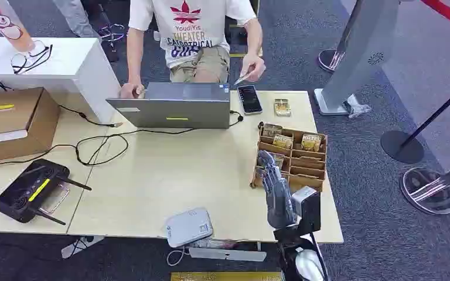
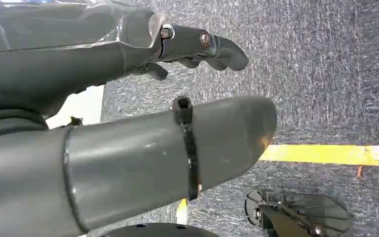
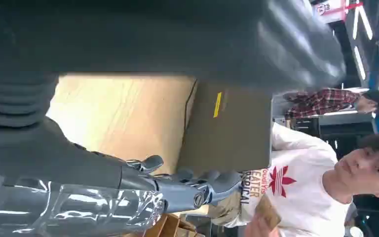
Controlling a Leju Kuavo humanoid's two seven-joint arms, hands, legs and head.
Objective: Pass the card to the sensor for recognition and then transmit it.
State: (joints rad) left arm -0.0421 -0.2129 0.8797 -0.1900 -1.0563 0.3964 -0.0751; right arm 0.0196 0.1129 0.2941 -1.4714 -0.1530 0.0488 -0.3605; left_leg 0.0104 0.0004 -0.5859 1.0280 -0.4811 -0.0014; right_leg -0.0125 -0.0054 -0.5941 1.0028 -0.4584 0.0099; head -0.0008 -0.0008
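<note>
1. The table (image 1: 170, 175) carries a grey laptop (image 1: 176, 105), with a person (image 1: 196, 35) seated behind it holding what looks like a card.
2. The wooden card rack (image 1: 296, 158) stands at the table's right side, with cards (image 1: 282, 141) upright in its far slots, long edges lying across the rack.
3. The right hand (image 1: 276, 190) hovers just beside the rack's near-left corner, fingers (image 3: 217, 180) extended, slightly apart and holding nothing; the cards lie ahead and to its right (clearly the nearer hand).
4. The left hand (image 2: 128, 148) hangs over carpet, loosely spread and empty.
5. The white sensor box (image 1: 188, 227) sits at the near table edge, left of the right hand.
</note>
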